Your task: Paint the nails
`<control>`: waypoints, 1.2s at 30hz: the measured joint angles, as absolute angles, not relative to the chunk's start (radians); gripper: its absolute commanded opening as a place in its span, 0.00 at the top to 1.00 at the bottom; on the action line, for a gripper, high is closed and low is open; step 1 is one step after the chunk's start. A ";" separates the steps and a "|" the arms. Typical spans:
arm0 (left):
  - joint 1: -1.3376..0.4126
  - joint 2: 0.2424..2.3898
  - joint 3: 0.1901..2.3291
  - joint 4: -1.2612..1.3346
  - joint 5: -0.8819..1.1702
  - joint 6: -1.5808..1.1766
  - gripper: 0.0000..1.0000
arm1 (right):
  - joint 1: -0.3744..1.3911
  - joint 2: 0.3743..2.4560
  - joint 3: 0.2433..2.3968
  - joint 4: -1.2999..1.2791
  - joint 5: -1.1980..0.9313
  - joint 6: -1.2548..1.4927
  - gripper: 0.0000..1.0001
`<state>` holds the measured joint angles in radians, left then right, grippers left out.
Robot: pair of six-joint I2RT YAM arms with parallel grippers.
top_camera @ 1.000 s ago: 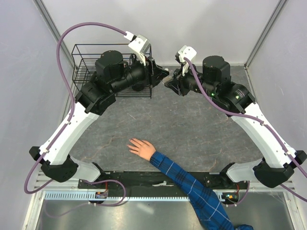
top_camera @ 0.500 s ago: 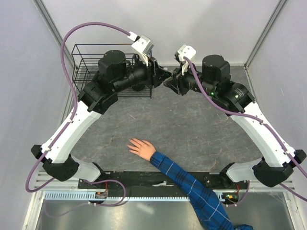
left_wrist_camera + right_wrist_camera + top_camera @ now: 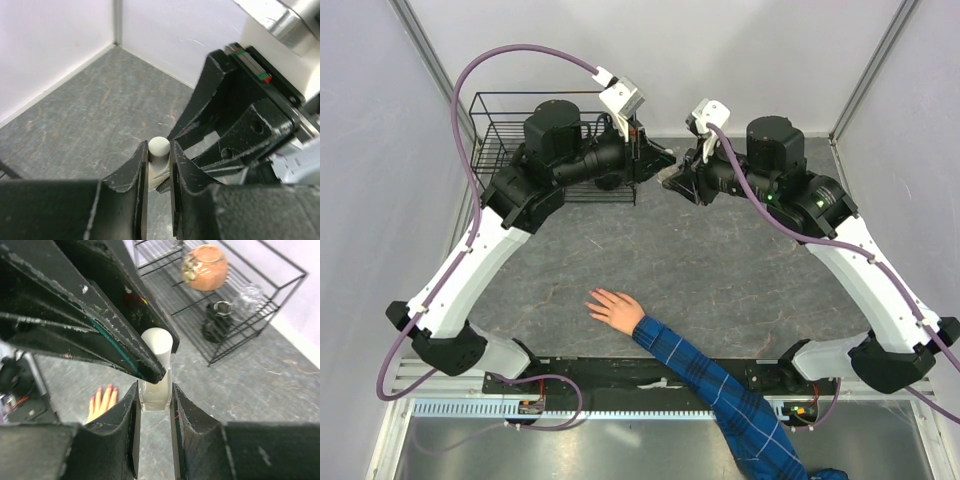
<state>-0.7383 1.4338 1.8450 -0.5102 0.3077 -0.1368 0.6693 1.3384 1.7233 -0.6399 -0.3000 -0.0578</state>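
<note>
Bottle (image 3: 154, 398) of clear glass, held off the worktop (image 3: 720, 280) at its far middle, where my two arms meet tip to tip. The right fingers (image 3: 131, 405) are clamped on the glass body from both sides. The left fingers (image 3: 140, 162) stand close on either side of its white cap (image 3: 159, 146), and from the left wrist camera their inner faces look pressed against it.

Down at the near edge, a bare hand (image 3: 615, 308) lies flat on the grey stone-patterned surface. Its fingers are spread and point away toward the far left, and its arm is in a blue plaid sleeve (image 3: 720, 395). The nails (image 3: 109, 386) are well apart from the bottle, and the right wrist camera shows them with a red tint at the fingertips.

A black wire basket (image 3: 520, 94) sits at the far left, just behind the left arm. Inside it are an orange jar (image 3: 205, 267), a clear glass jar (image 3: 247, 297) and a dark object (image 3: 217, 322) I cannot identify.
</note>
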 measured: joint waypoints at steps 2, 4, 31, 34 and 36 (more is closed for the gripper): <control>-0.721 1.434 1.851 -0.524 0.405 -0.118 0.98 | 0.667 1.329 1.723 -0.658 -0.344 -0.062 1.00; -0.686 1.433 1.853 -0.529 0.548 -0.113 0.98 | 0.661 1.317 1.723 -0.676 -0.422 -0.067 1.00; -0.483 1.294 1.692 -0.409 0.996 -0.342 0.36 | 0.664 1.295 1.718 -0.592 -0.725 0.050 1.00; -0.486 1.251 1.694 -0.460 0.863 -0.304 0.38 | 0.664 1.309 1.745 -0.636 -0.630 0.014 1.00; -0.506 1.225 1.694 -0.479 0.753 -0.281 0.39 | 0.664 1.317 1.753 -0.658 -0.566 0.002 1.00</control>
